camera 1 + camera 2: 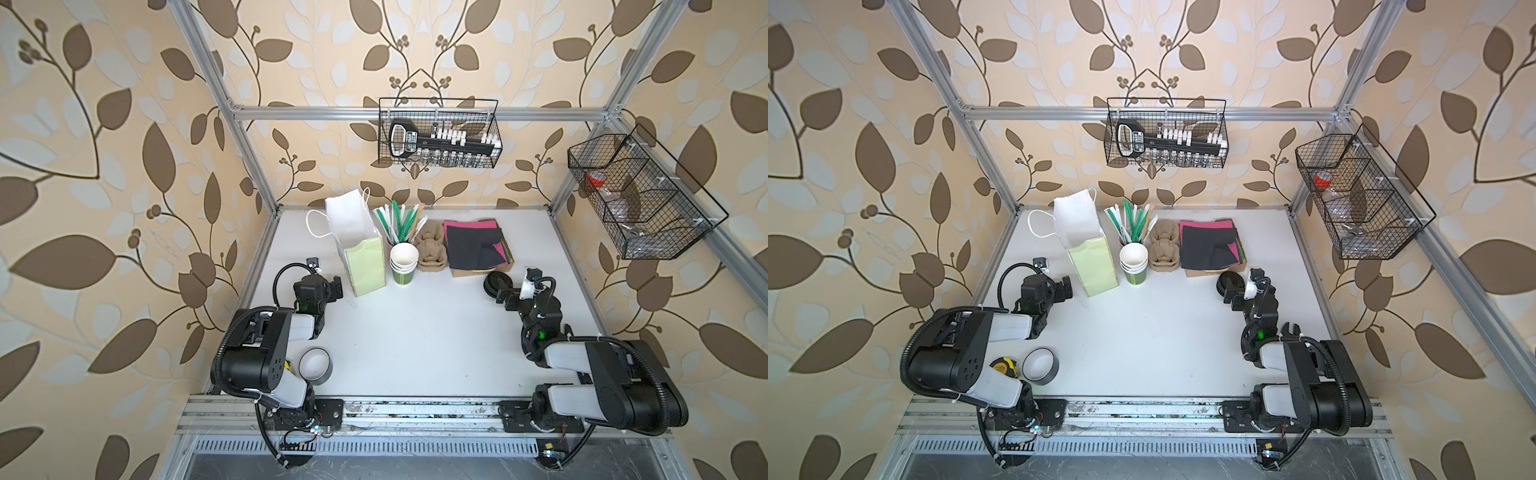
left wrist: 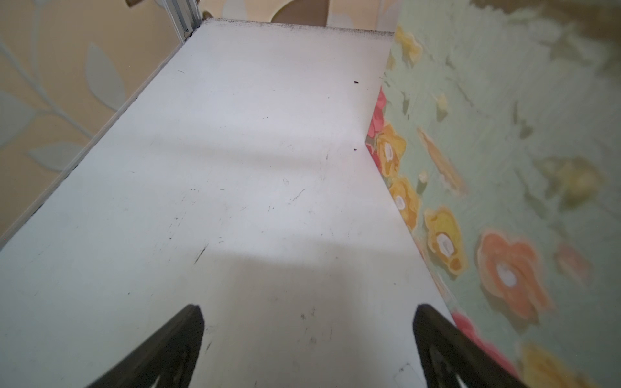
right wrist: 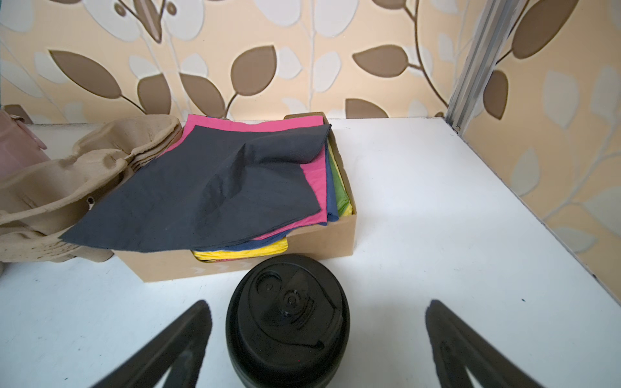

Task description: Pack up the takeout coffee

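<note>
Over the white worktop (image 1: 415, 340), held both hands spread wide and empty.

Toward the back right, framed a black sip lid (image 3: 287, 322) between the fingers (image 3: 174, 342) of the right hand (image 3: 317, 302), without touching it; saw a black cup under that lid, the takeout coffee, also in view from both top cameras. Just behind the lid, found a cardboard box (image 3: 161, 268) of coloured napkins (image 3: 218, 188), with 1 pile of pulp cup carriers (image 3: 50, 188) right beside it. Farther left in both top views, stood a lidless stack of green paper cups (image 1: 404, 259) and then an upright paper bag (image 1: 365, 270). Hung the left hand (image 2: 307, 309) low over bare worktop, with the bag's floral side just beside 1 finger.
</note>
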